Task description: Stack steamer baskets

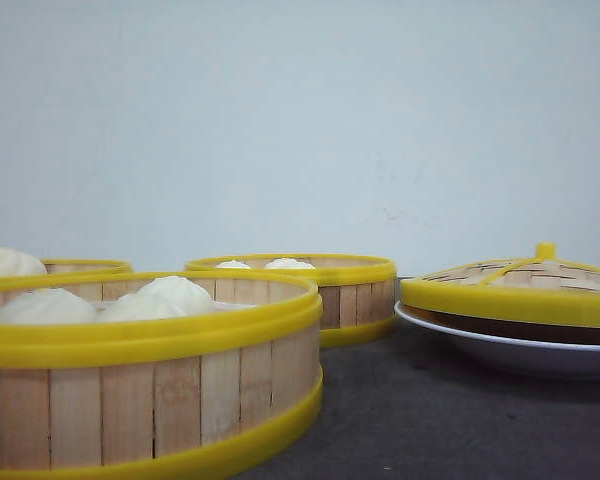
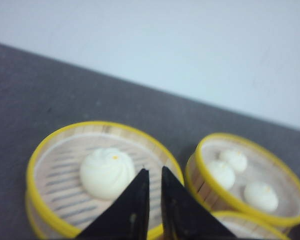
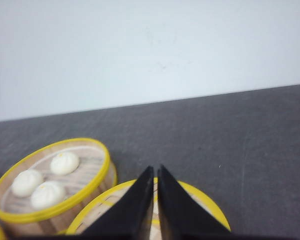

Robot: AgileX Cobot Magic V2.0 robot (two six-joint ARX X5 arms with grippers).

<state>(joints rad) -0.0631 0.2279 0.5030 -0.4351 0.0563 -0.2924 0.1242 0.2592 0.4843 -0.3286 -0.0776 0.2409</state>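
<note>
The dark grey worktop point(image 1: 430, 420) carries three steamer baskets. The nearest basket point(image 1: 150, 400) stands at front left and holds three white buns point(image 1: 175, 293). The far basket point(image 1: 310, 290) sits mid-table with three buns, seen from the left wrist camera. The left basket point(image 2: 90, 170) lies behind the nearest one and holds a single large bun point(image 2: 106, 171).

To the right, close beside the far basket, one domed woven lid point(image 1: 525, 285) with a yellow knob rests on one white plate point(image 1: 510, 350).

The left pincer point(image 2: 155, 175) hangs above the left basket's rim, its black tips nearly together, pinching nothing. The right pincer point(image 3: 155, 172) hangs over the lid, likewise almost pressed together and empty.
</note>
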